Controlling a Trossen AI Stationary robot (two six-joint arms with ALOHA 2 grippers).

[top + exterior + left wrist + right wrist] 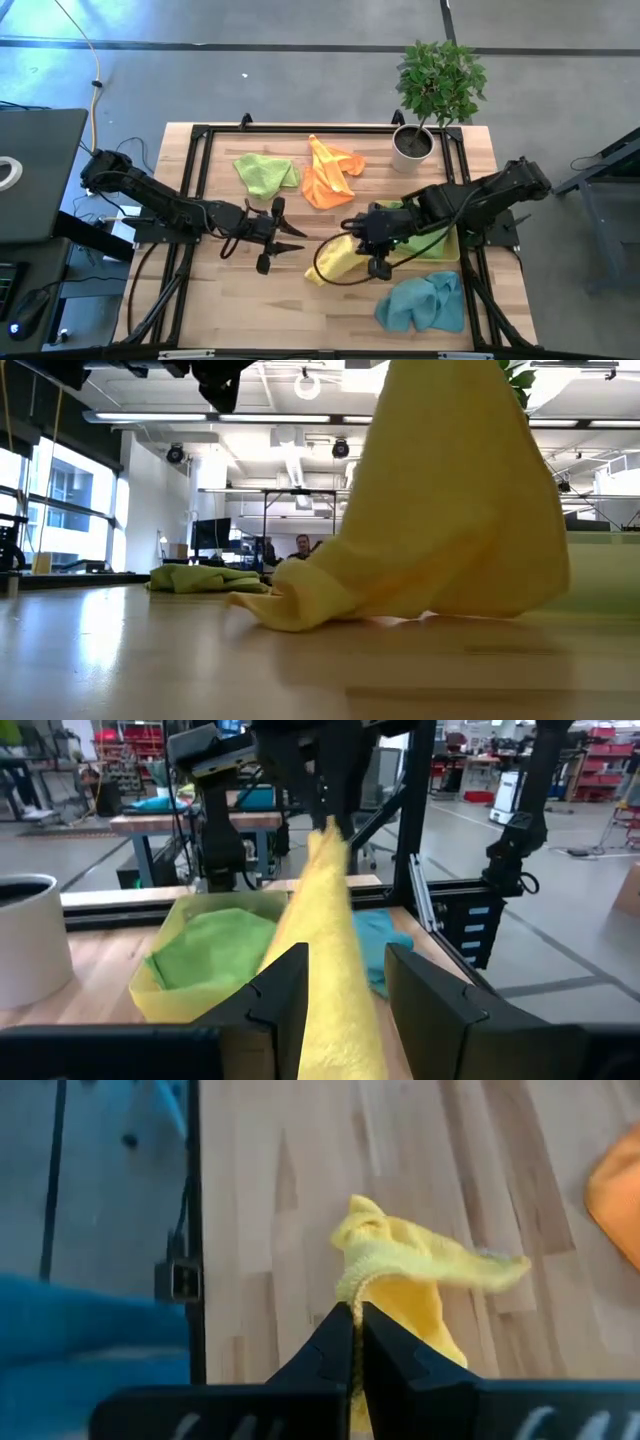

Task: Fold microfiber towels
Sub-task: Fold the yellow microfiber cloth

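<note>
Right wrist view shows the right gripper clenched on a yellow towel, lifting one corner while the rest trails on the bench. Left gripper hangs open short of the hanging cloth; next, it likely must pinch another corner to spread it.

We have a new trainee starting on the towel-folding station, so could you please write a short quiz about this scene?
1. True or false: the right tool is shut on the yellow towel.
2. Which towel lies nearest the potted plant? A) teal towel B) orange towel C) lime green towel
3. Fill in: the left tool is ____, with the yellow towel hanging ahead of its fingers.

Key: 1 true; 2 B; 3 open.
</note>
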